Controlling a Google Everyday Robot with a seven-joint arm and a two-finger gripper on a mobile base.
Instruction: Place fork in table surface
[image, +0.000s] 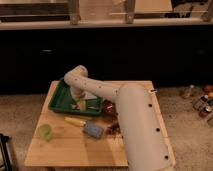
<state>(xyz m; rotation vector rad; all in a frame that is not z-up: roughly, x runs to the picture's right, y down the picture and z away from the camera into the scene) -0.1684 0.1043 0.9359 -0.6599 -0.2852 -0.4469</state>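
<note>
On the pale plank table (65, 150), which stands on speckled flooring before dark cabinets, lie from left to right a green cup (44, 131), a green tray (59, 100), a yellow item (75, 121) and a blue-grey block (93, 130). Over the tray the gripper (80, 104) hangs from the white arm (127, 115), whose bulk hides the table's right part and a reddish thing (110, 107). I cannot make out the fork, so where it lies is unclear.

Pincer (80, 104) over green tray (59, 100), blurred; fork too small to tell; arm (142, 135) cut off below
</note>
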